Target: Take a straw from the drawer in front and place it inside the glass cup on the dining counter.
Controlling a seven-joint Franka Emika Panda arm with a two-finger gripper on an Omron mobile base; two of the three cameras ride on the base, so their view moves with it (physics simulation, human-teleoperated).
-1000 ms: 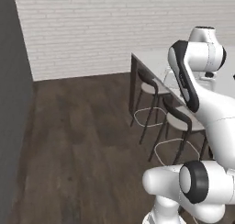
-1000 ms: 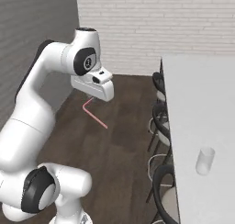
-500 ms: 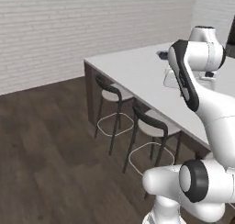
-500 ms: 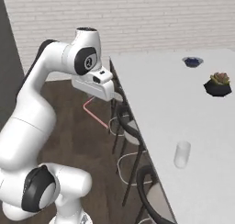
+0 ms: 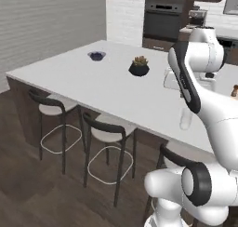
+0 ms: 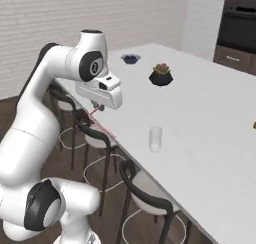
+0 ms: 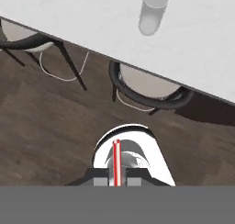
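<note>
Now facing the counter (image 6: 200,113) after the base's swing from the bare floor. End effector (image 6: 98,108) clamped on the straw (image 6: 101,125), cup (image 6: 155,138) ahead and beyond it on the counter; carry nearly done, insertion remaining.

Dining counter (image 5: 107,89) seen as large white-topped island, corner at left. Small dark bowl (image 5: 96,56) set near far edge; dark pot with plant (image 5: 139,68) placed right of it, well apart. Glass cup (image 5: 186,117) stood near counter's near edge, partly hidden by white arm. Black-framed stools (image 5: 106,128) tucked along near side. Dark wall oven (image 5: 163,16) visible behind.
</note>
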